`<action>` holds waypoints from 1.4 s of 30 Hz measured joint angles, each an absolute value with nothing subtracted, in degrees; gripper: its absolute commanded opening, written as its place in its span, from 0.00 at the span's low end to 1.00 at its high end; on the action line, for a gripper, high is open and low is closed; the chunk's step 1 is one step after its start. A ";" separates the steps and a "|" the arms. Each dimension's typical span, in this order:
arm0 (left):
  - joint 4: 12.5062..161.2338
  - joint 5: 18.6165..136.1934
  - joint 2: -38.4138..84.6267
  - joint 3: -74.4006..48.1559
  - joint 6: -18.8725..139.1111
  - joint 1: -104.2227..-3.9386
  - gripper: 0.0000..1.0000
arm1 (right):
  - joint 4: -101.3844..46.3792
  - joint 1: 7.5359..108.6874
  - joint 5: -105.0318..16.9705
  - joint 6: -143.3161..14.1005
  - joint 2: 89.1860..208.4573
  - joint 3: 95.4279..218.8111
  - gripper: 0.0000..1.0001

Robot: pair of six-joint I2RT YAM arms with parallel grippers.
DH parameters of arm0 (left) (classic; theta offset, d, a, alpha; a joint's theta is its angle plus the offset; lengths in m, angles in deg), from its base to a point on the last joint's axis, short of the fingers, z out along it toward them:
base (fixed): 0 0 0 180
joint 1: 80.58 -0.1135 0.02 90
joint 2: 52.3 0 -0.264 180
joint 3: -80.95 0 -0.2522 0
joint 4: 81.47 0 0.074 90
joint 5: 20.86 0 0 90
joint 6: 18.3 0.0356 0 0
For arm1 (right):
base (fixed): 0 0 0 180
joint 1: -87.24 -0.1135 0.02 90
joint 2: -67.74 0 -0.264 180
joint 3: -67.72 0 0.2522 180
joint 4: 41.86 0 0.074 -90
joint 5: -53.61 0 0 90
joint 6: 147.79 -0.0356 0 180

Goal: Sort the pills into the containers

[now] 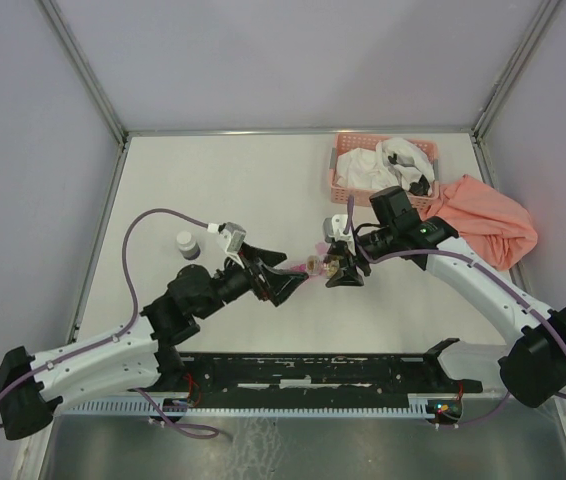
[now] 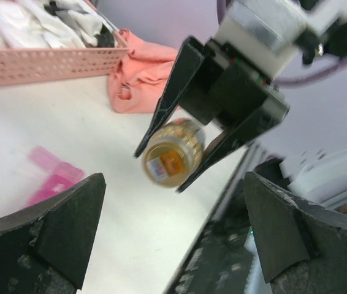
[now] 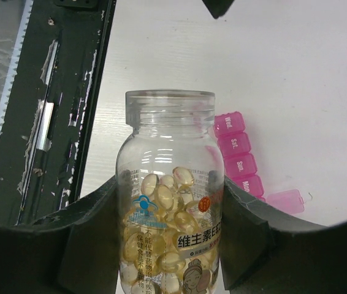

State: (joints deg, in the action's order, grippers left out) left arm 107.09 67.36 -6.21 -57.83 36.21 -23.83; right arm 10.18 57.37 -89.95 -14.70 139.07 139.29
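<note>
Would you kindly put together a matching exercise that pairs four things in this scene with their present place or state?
Things:
1. clear plastic pill bottle of yellow capsules
2. magenta-pink plastic pill organizer strip
3. salmon-pink plastic lattice basket
4. orange-pink cloth

Places or states:
A. crumpled loose beside the basket
B. holds white cloths
C. clamped, capped, in the right gripper
D. lies flat on the white table

Pairs: 1-C, 2-D, 3-B, 4-A
</note>
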 measured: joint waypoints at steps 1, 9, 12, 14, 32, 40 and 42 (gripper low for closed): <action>106.55 68.06 -7.81 -58.66 40.45 -23.83 0.99 | 10.21 57.37 -90.06 -14.57 139.07 139.29 0.02; 115.49 80.41 -14.10 -71.27 77.96 -23.81 0.99 | 11.56 57.37 -91.41 -11.95 139.05 139.29 0.02; 118.09 85.18 -9.27 -70.61 86.38 -23.87 1.00 | 11.91 57.37 -91.70 -10.90 139.05 139.29 0.02; 119.29 87.43 -6.06 -69.35 89.76 -23.96 0.98 | 12.11 57.37 -91.87 -10.27 139.05 139.29 0.02; 130.98 104.04 8.56 -61.98 91.91 -31.96 0.61 | 13.42 57.37 -92.62 -8.19 139.03 139.29 0.02; 132.53 105.33 10.40 -61.46 90.64 -31.98 0.57 | 13.59 57.37 -92.92 -7.99 139.03 139.29 0.02; 132.71 105.33 10.72 -61.46 90.35 -31.98 0.55 | 13.59 57.37 -92.92 -7.99 139.03 139.29 0.02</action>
State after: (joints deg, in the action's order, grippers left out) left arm 132.71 105.33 10.72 -61.46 90.35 -31.98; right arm 13.59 57.37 -92.92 -7.99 139.03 139.29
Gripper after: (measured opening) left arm 0.574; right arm 0.604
